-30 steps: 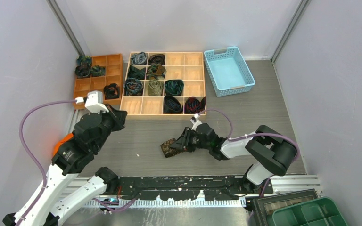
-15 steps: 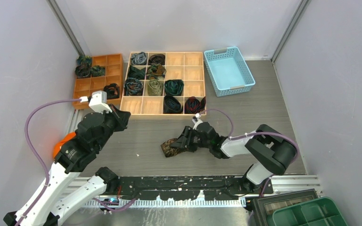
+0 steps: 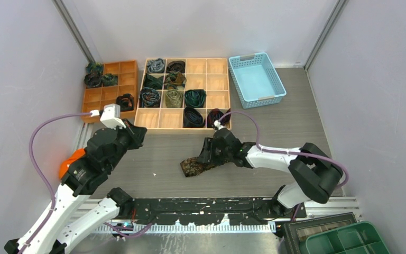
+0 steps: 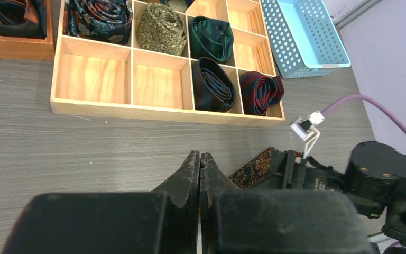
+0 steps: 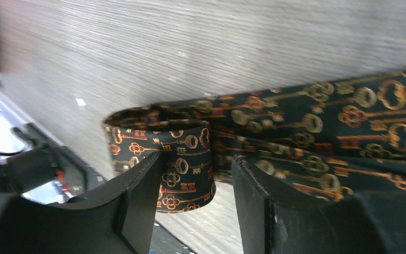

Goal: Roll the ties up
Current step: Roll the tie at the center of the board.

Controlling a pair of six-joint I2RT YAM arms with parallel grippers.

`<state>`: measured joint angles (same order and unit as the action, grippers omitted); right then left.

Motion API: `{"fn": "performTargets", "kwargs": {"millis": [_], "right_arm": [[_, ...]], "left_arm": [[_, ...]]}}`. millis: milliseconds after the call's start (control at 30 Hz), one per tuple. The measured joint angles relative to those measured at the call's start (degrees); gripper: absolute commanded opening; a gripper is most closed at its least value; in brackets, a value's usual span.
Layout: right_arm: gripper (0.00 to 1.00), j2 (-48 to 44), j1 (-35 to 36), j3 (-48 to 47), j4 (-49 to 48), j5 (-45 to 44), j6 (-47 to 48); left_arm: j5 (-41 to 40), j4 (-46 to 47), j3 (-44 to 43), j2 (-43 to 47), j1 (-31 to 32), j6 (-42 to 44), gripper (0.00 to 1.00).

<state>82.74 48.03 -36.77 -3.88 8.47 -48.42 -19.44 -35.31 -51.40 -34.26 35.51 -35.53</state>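
A dark brown tie with gold key print (image 3: 193, 165) lies on the grey table, partly rolled at its near end. In the right wrist view its rolled end (image 5: 186, 159) stands between the jaws of my right gripper (image 5: 195, 196), which are apart, with a gap beside the right finger. My right gripper (image 3: 207, 154) is low at the tie's left end. My left gripper (image 4: 200, 159) is shut and empty, held above the table to the left of the tie (image 4: 254, 168); it also shows in the top view (image 3: 137, 133). Several rolled ties (image 3: 193, 117) fill tray compartments.
A light wooden divided tray (image 3: 211, 66) and an orange-brown tray (image 3: 129, 66) stand at the back, with a blue basket (image 3: 256, 79) to their right. An orange cloth lump (image 3: 70, 161) lies at the left. A green bin (image 3: 349, 241) is at the near right.
My right arm has moved and its gripper has turned and shifted slightly at the tie's end. My left gripper moved a little to the right. The tie has barely moved.
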Motion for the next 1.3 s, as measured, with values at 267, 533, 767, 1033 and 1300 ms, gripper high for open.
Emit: {"fn": "performTargets", "kwargs": {"millis": [267,533,767,1033,1300], "right_arm": [[0.54,1.99,0.04,-0.50,5.38,-5.09,1.60],[0.55,-0.37,1.36,-2.80,14.19,-13.64,3.98],[0.53,-4.46,6.99,-7.52,20.96,-20.11,5.20],[0.02,-9.81,17.07,-10.25,28.30,-26.91,2.03],[0.01,-12.46,24.37,0.00,23.56,-27.08,-6.91]], "left_arm": [[-0.02,-0.04,0.11,1.49,0.00,0.04,0.00],[-0.20,-0.02,0.68,1.57,0.00,0.00,0.00],[-1.31,0.81,2.78,0.22,0.00,0.00,0.00],[11.56,13.84,3.37,-25.46,-0.04,1.60,0.00],[32.17,26.25,9.11,-40.46,-0.02,1.57,0.00]]}}
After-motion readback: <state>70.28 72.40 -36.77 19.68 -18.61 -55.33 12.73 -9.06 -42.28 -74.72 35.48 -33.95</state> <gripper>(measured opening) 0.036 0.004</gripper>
